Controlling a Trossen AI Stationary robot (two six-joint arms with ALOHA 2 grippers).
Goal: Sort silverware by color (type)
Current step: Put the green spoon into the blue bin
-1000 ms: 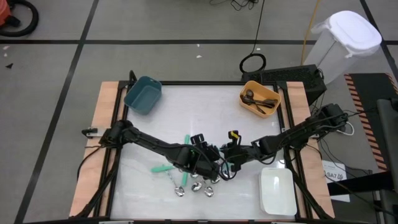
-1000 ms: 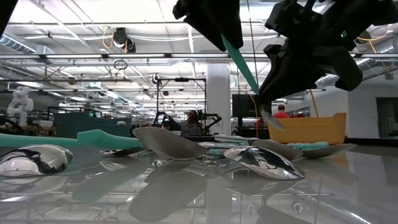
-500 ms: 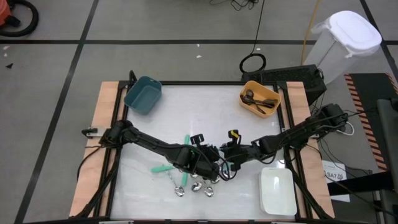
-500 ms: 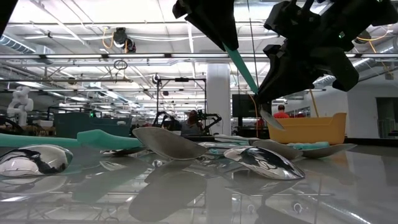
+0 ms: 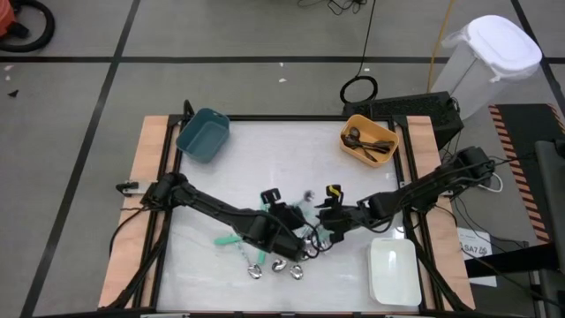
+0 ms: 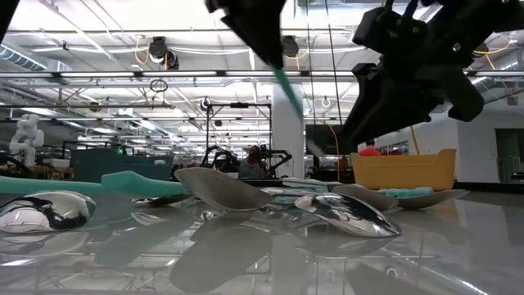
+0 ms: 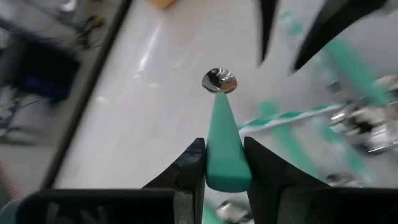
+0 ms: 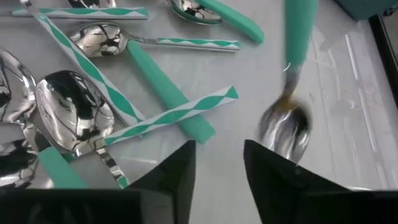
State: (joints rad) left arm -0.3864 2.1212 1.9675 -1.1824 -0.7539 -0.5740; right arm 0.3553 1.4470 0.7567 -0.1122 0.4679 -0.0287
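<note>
My left gripper [image 7: 224, 146] [image 5: 296, 221] is shut on a teal-handled spoon [image 7: 221, 118] and holds it above the middle of the table. The spoon's shiny bowl [image 5: 309, 193] points toward the far edge. My right gripper [image 8: 219, 146] [image 5: 323, 231] stands open just to the right of it, and the spoon's bowl [image 8: 287, 124] hangs in front of its fingers, apart from them. More silverware, with teal handles and shiny bowls [image 8: 143, 62] [image 5: 265, 258], lies flat on the table below both grippers. My left gripper pinches the wide free end of the spoon's teal handle [image 7: 225, 171] between its two fingers. The spoon sticks out forward along the fingers, which slant down. It is lifted clear of the table, with its bowl [image 7: 219, 81] at the far end.
A teal bin [image 5: 203, 134] stands at the far left. At the far right an orange bin [image 5: 369, 141] holds dark utensils. A white bin [image 5: 393, 269] sits at the near right. Bare table lies between the pile and the far bins.
My right gripper has let go of the spoon's bowl, which it held a second ago. My left gripper has turned and swung the spoon up, away from the right gripper and toward the far edge. The pile on the table has kept still.
</note>
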